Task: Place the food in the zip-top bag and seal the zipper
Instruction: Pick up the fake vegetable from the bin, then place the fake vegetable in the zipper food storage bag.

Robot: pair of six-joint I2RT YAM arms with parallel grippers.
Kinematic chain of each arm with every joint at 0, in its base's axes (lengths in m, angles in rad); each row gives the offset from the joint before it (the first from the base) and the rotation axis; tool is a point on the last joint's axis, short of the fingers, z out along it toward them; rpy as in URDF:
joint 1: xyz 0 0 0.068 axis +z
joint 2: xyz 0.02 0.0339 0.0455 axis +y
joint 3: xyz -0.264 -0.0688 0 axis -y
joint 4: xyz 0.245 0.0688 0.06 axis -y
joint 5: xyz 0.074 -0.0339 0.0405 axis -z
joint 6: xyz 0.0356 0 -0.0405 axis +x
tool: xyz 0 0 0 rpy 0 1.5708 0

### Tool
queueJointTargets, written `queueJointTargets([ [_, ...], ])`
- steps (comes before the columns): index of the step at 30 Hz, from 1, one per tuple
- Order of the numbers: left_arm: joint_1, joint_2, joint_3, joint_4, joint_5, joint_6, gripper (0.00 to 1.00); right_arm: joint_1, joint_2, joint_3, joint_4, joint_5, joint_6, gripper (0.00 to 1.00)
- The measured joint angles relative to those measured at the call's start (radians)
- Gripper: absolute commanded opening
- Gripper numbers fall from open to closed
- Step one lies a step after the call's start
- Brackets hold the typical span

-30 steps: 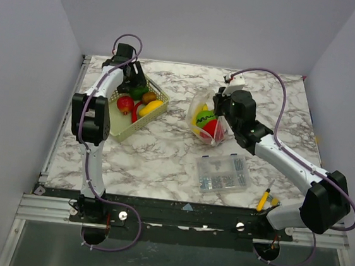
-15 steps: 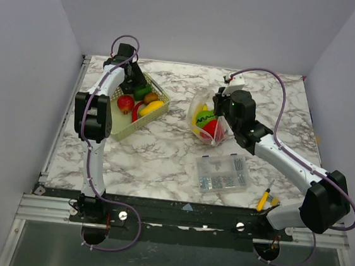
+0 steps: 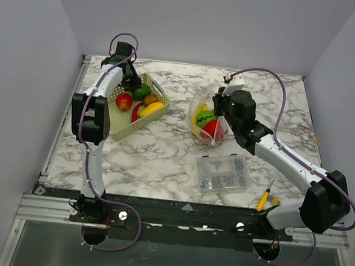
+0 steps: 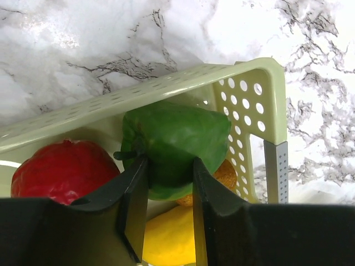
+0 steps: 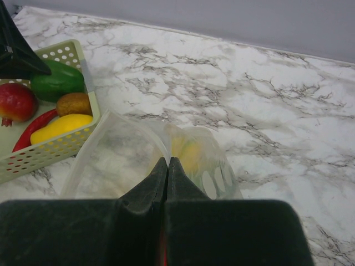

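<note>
My left gripper [image 4: 166,163] is down in the basket [image 4: 166,88], its fingers closed against both sides of a green pepper [image 4: 172,138] that lies in the basket; it also shows in the top view [image 3: 133,84]. A red fruit [image 4: 61,172], a yellow fruit [image 4: 166,238] and a brown fruit [image 4: 227,174] lie around the pepper. My right gripper [image 5: 167,162] is shut on the mouth edge of the dotted clear bag [image 5: 127,160], holding it up. In the top view the bag [image 3: 205,113] holds yellow, green and red food. The zipper strip is not distinct.
The basket [image 3: 124,130] sits at the back left, with a red chili [image 3: 135,113] inside. A clear compartment box [image 3: 223,173] of metal parts lies in front of the bag. A yellow-handled tool [image 3: 264,199] lies near the right arm's base.
My left gripper has shifted slightly toward the back left inside the basket, uncovering more of the red fruit. The right gripper and the bag have not moved.
</note>
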Motion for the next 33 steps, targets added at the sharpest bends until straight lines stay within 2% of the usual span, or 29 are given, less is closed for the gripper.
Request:
queueJointTargets([
  [2, 0.0, -0.016, -0.012, -0.003, -0.001, 0.01, 0.0, 0.0, 0.0, 0.0, 0.0, 0.0, 0.0, 0.0],
  [11, 0.0, -0.144, -0.071, -0.019, -0.003, 0.057, 0.0, 0.0, 0.0, 0.0, 0.0, -0.007, 0.0, 0.0],
  [16, 0.0, -0.285, -0.197, -0.011, 0.041, 0.061, 0.0, 0.0, 0.0, 0.0, 0.0, -0.01, 0.0, 0.0],
  [23, -0.015, -0.521, -0.433, 0.088, 0.225, 0.076, 0.0, 0.0, 0.0, 0.0, 0.0, -0.014, 0.002, 0.0],
  [26, -0.056, -0.64, -0.538, 0.149, 0.291, 0.092, 0.0, 0.0, 0.0, 0.0, 0.0, -0.015, 0.003, 0.0],
  [33, -0.273, -0.835, -0.656, 0.282, 0.356, 0.151, 0.0, 0.0, 0.0, 0.0, 0.0, -0.015, 0.003, 0.0],
])
